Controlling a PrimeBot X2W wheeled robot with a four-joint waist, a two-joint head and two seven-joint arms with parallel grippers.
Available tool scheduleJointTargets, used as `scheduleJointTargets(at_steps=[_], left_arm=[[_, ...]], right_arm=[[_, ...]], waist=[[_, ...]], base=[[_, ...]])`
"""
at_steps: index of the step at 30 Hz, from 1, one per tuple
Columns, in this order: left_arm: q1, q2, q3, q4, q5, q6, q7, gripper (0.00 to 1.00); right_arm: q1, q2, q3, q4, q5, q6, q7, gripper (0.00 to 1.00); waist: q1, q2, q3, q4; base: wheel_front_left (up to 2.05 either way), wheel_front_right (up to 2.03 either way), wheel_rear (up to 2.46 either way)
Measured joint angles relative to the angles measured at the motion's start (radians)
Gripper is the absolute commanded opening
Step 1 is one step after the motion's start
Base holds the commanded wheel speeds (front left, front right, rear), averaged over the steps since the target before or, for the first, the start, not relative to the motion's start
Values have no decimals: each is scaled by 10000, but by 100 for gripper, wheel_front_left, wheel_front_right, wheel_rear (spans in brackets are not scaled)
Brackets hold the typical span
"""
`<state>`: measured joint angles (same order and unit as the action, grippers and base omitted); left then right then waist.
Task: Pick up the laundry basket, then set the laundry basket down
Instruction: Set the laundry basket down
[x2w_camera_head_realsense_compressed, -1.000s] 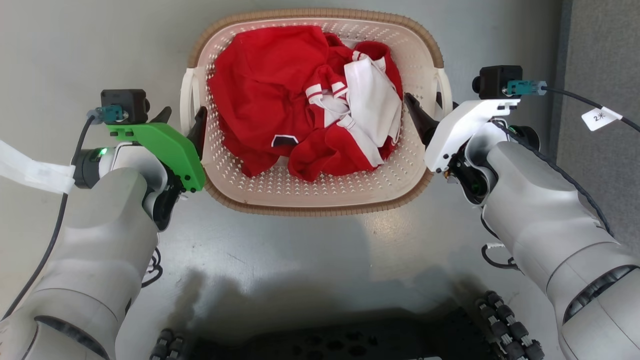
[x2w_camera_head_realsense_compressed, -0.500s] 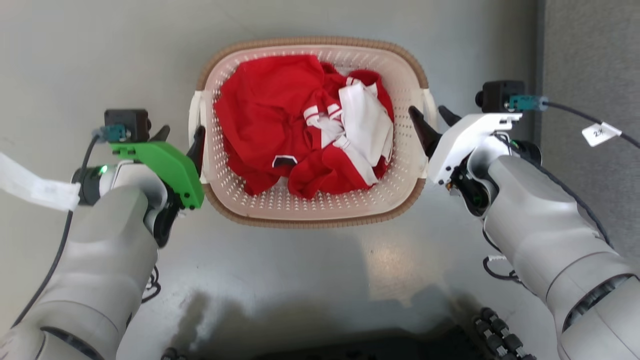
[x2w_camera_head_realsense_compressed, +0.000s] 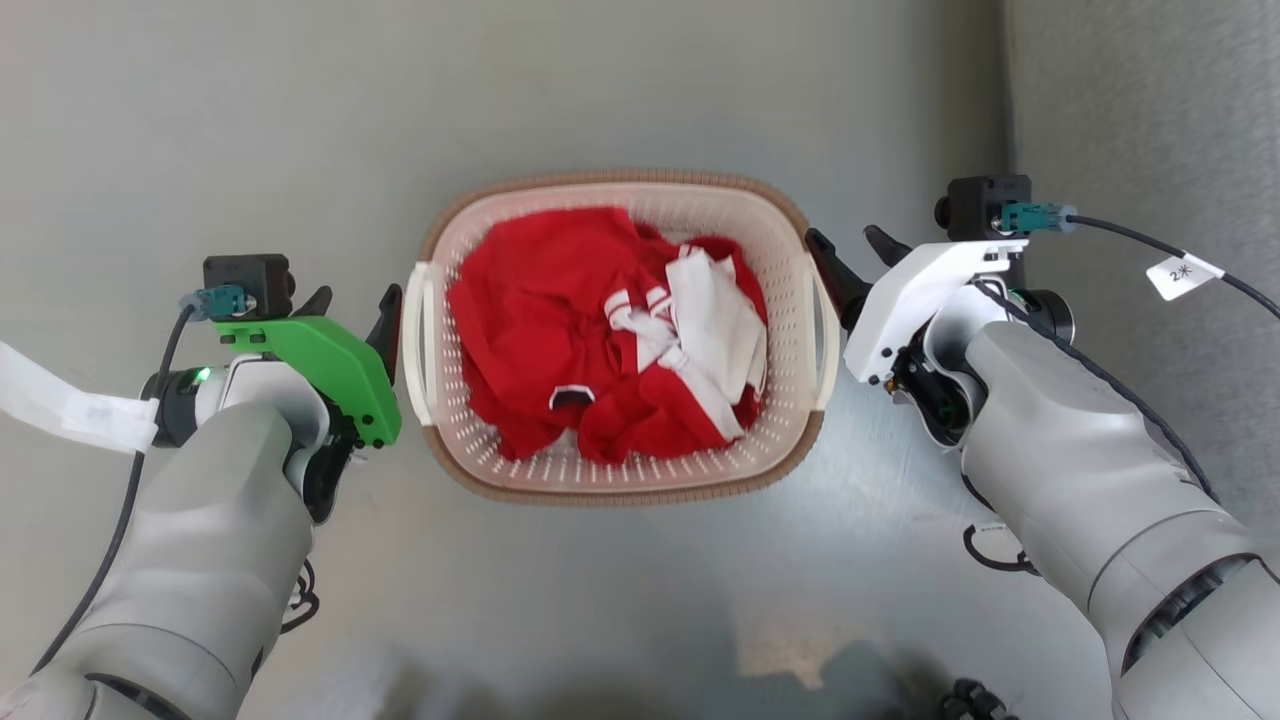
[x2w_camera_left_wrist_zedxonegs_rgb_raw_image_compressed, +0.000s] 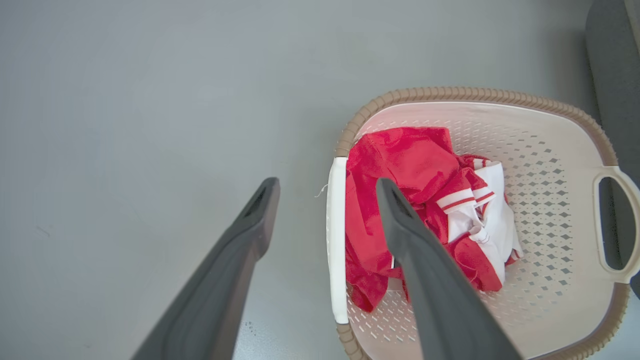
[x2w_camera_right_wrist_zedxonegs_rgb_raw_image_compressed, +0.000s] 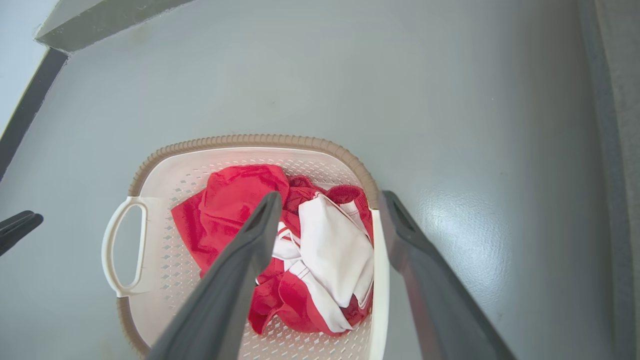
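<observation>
The basket (x2w_camera_head_realsense_compressed: 620, 493) sits on the floor (x2w_camera_head_realsense_compressed: 640, 90), long axis running side to side. At its ends, the left gripper (x2w_camera_head_realsense_compressed: 356, 296) and right gripper (x2w_camera_head_realsense_compressed: 842, 236) both gape wide, empty.

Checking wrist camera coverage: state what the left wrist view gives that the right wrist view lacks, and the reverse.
Left wrist view: the left tool, open, framing the left handle of the laundry basket. Right wrist view: the right tool, open, framing the right handle; a wall base at top left. Shared: basket, red and white clothes, grey floor.
</observation>
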<state>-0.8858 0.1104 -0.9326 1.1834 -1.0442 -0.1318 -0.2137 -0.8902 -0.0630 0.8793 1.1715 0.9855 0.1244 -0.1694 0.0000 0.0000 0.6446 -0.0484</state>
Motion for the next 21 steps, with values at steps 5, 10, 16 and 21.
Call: scheduleJointTargets(at_steps=[5,10,16,21], left_arm=[[29,-2,12,-8,-73,0,-10,100],[301,-21,-10,-36,-88,0,-88,100],[812,-105,-61,-479,-86,0,-276,100],[1333,-117,-127,-717,-71,0,-349,100]], right_arm=[[1,2,174,0,-2,0,94,100],[253,2,453,-169,-6,0,96,100],[880,13,650,-658,-12,0,-437,100],[1419,-36,704,-980,-12,0,-709,100]], waist=[[0,0,-662,-11],[0,0,-1472,12],[0,0,-2294,52],[-1,0,-2975,103]], base=[[0,0,0],[0,0,0],[0,0,0],[0,0,0]])
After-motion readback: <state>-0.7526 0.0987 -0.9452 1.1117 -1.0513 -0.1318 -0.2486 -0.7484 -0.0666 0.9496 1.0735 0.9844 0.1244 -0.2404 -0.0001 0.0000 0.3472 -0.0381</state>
